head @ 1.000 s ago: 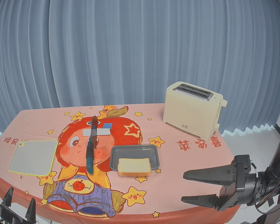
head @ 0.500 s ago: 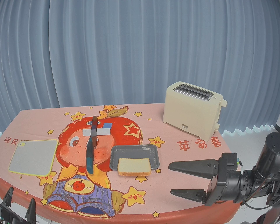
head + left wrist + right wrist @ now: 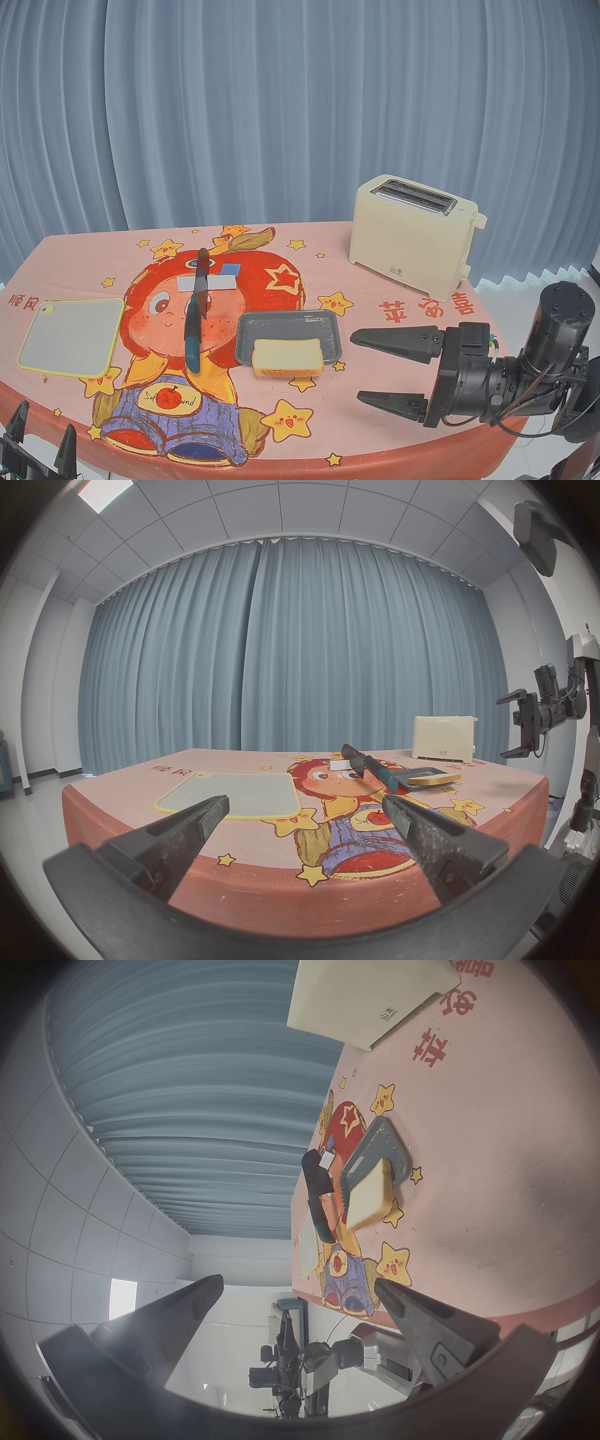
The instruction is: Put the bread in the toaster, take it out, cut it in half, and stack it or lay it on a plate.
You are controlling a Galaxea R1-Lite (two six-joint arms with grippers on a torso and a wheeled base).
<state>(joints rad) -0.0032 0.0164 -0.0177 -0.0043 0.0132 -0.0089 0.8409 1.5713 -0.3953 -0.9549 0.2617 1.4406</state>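
Observation:
A slice of white bread (image 3: 287, 357) lies across the front rim of a grey plate (image 3: 289, 324) at the table's middle. The cream toaster (image 3: 411, 234) stands at the back right with its slots empty. My right gripper (image 3: 355, 367) hangs open, fingers one above the other, just right of the bread and a little above the cloth; its wrist view shows the bread (image 3: 369, 1194) ahead of the gripper (image 3: 297, 1284). My left gripper (image 3: 45, 420) is open at the table's front left corner, below the edge.
A knife (image 3: 195, 312) with a teal handle lies left of the plate. A grey cutting board (image 3: 72, 337) with a yellow rim sits at the left. Bare cloth lies between the bread and the toaster.
My right gripper has moved left over the table's front right corner, closer to the bread, still open. The left gripper, bread and knife have not moved.

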